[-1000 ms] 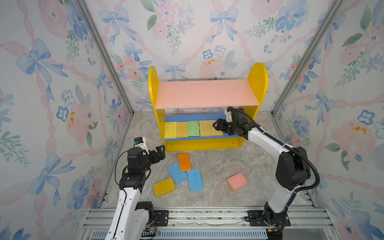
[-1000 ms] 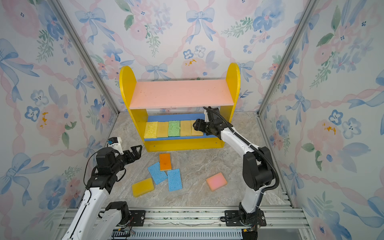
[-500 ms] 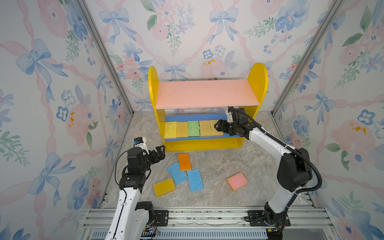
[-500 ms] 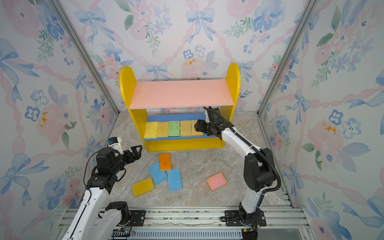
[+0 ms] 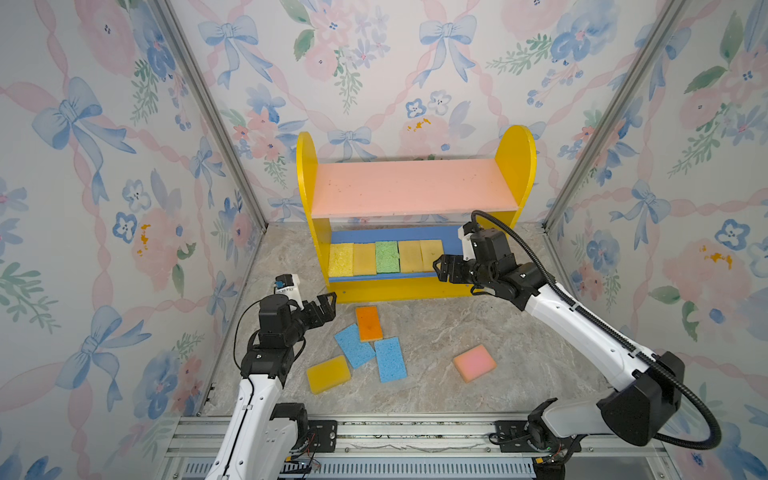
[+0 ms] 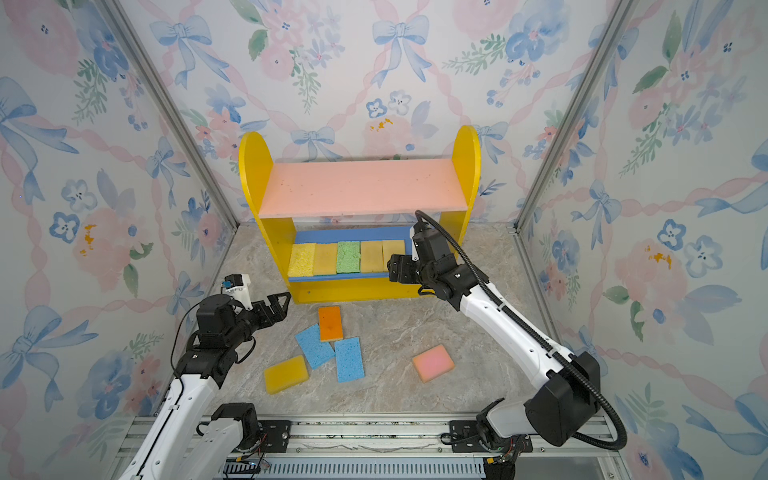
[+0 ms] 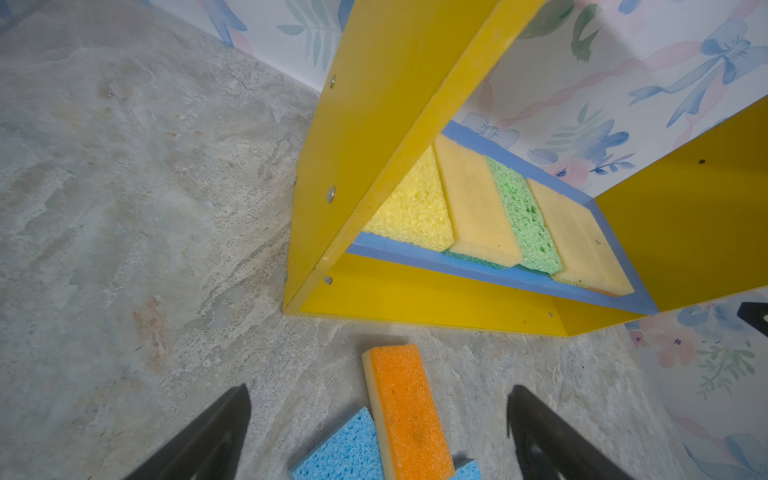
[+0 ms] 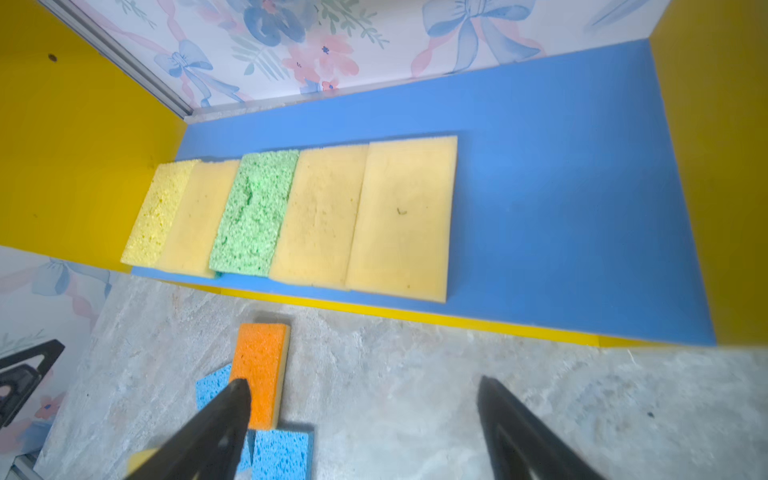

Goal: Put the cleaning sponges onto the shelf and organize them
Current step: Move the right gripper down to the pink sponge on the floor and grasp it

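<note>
The shelf [image 5: 411, 191] stands against the back wall. On its blue lower board [image 8: 561, 199] several cleaning sponges lie in a row: yellow [image 5: 340, 259], tan, green [image 5: 387, 257] and two tan, the last [image 8: 405, 216] nearest my right gripper. My right gripper [image 5: 442, 268] hangs open and empty just in front of the board's right end. On the floor lie an orange sponge [image 5: 368, 323], two blue ones [image 5: 354, 345], a yellow one [image 5: 328, 374] and a pink one [image 5: 474, 363]. My left gripper [image 5: 326, 305] is open and empty, left of the orange sponge [image 7: 405, 411].
Floral walls close in the floor on three sides, with metal posts in the back corners. The pink upper board [image 6: 361, 187] bears nothing. A metal rail [image 5: 415, 432] carrying both arm bases runs along the front edge.
My right gripper has opened wider and drawn back a little from the lower board, leaving the last tan sponge lying there. The left arm has moved slightly to the right.
</note>
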Motion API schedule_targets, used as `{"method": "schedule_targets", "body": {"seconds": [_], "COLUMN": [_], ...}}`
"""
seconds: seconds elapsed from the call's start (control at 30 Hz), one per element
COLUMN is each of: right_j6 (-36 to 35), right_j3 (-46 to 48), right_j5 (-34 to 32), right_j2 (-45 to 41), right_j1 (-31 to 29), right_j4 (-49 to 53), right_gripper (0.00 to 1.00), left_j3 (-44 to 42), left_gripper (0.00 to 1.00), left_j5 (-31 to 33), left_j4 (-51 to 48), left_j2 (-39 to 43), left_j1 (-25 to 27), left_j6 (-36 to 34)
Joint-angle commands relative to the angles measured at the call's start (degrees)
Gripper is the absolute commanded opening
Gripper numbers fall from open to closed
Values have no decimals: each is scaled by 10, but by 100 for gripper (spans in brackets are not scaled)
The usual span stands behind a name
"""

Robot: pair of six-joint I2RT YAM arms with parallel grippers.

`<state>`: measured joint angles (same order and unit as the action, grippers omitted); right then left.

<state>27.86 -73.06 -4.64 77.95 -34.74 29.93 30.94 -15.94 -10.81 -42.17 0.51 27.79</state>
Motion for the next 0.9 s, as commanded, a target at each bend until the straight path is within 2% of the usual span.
{"method": "schedule_targets", "body": {"seconds": [0.0, 0.03, 0.13, 0.37, 0.5, 0.63, 0.87], "right_j6": [74, 112, 201, 321, 383, 444, 553], "right_j3": [75, 98, 175, 277, 333, 361, 353], "right_j5": [-93, -99, -87, -61, -43, -29, -34], "right_j2": [-69, -92, -165, -277, -314, -312, -234], "right_j1": [-39, -44, -46, -55, -54, -58, -78], "right_j4": [106, 122, 179, 311, 303, 251, 207], "right_gripper": [95, 98, 97, 97, 97, 97, 97], "left_j3": [-10, -11, -14, -14, -15, -17, -17], "left_gripper": [98, 98, 98, 98, 98, 98, 98], "left_j5": [-38, -45, -62, -70, -70, -60, -59], "left_j4": [19, 22, 30, 31, 31, 31, 30], "left_j2": [2, 1, -6, -23, -32, -34, -39], "left_j1": [21, 29, 53, 108, 122, 122, 122], "left_j6": [-17, -18, -17, -19, -18, -15, -13]}}
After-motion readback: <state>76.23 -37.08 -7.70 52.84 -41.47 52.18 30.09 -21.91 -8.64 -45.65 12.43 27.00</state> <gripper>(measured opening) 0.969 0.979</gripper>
